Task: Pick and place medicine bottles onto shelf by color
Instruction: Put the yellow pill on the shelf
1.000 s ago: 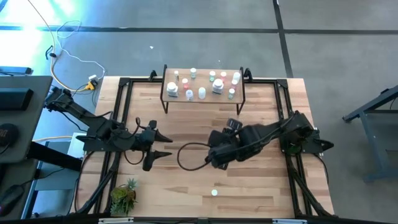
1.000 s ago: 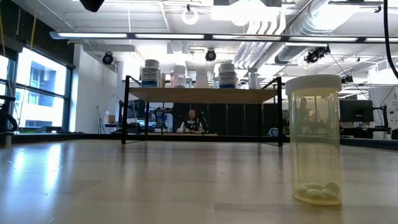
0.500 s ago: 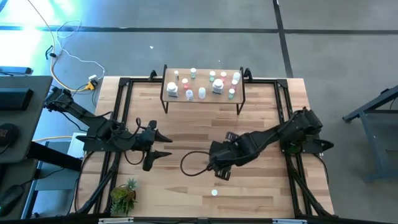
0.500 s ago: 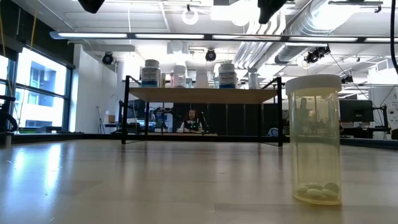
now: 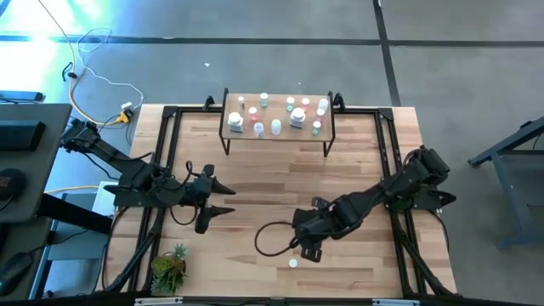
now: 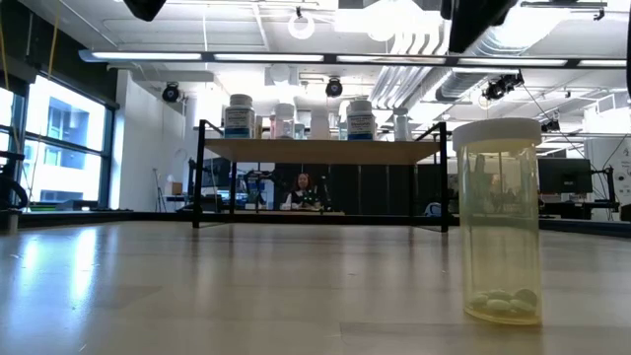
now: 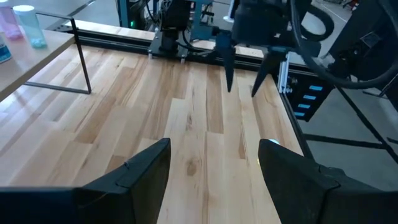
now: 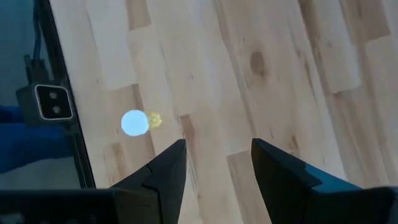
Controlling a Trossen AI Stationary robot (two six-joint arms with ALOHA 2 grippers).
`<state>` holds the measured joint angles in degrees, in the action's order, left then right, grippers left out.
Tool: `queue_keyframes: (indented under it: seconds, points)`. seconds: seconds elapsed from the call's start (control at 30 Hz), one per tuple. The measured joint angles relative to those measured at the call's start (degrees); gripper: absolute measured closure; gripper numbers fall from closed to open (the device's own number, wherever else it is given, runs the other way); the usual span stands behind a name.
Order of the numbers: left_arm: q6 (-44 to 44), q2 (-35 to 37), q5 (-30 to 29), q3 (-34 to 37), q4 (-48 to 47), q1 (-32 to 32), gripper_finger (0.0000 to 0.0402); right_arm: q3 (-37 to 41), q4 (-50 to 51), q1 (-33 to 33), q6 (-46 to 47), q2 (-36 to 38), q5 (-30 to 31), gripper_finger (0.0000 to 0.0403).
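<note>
My right gripper [image 5: 308,252], jaws apart and empty, could tip the near vial [image 5: 293,263] if I descend off-centre.

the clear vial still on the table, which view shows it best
The low view: the clear vial stands upright close to the lens, white cap on, pills visible at its bottom. The high view shows only its cap as a dot near the right gripper. The right wrist view shows the cap from above. The left wrist view misses it.
</note>
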<state>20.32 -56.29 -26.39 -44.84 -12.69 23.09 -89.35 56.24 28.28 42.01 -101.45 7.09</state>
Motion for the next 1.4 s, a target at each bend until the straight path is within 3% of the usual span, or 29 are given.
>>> queue_keyframes:
  seconds: [0.2,0.5,1.4]
  points:
    - [0.0,0.0,0.0,0.0,0.0,0.0,0.0170,1.5,-3.5,1.3,-1.2,0.0,0.9,0.0231]
    - [0.5,0.0,0.0,0.0,0.0,0.0,0.0170,1.4,-12.3,3.7,-12.4,-1.0,1.2,0.0231]
    - [0.5,0.0,0.1,0.0,0.0,0.0,0.0170,1.4,-17.8,6.7,-20.5,-12.1,-0.9,0.0231]
